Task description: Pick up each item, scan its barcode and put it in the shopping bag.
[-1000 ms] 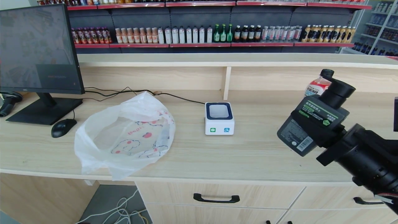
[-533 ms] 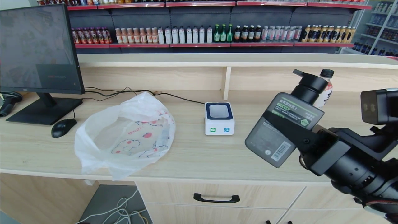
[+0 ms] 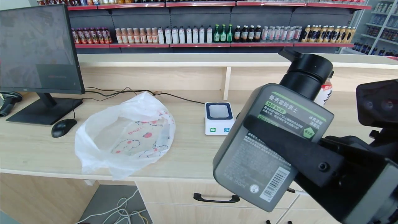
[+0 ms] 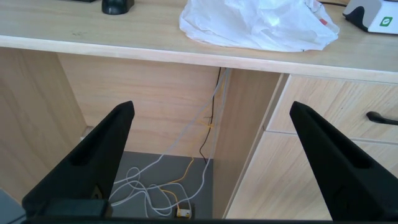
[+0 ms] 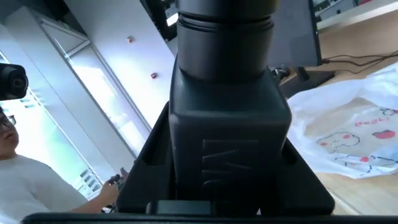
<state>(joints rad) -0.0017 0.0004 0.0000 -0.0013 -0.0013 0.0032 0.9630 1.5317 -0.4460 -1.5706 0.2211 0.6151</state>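
My right gripper (image 3: 273,140) is shut on a dark grey bottle (image 3: 267,146) with a black cap, held tilted high above the counter's front right. Its barcode label (image 3: 278,183) faces the head camera. In the right wrist view the same bottle (image 5: 227,130) sits between the fingers (image 5: 149,174). The white barcode scanner (image 3: 219,118) stands mid-counter, left of and behind the bottle. Further left lies the white shopping bag (image 3: 127,133), crumpled with its mouth toward the front. My left gripper (image 4: 211,155) hangs open below counter height, facing the counter front, bag (image 4: 261,25) above it.
A monitor (image 3: 37,49) and mouse (image 3: 63,127) occupy the counter's left end, with cables behind the bag. A drinks bottle (image 3: 325,91) stands at the back right, partly hidden. A raised ledge (image 3: 217,59) bounds the back. Drawer handles (image 3: 216,198) are below the front edge.
My right gripper has carried the grey bottle leftward and up toward the head camera, from the counter's right end to near the scanner. The bag and scanner have not moved.
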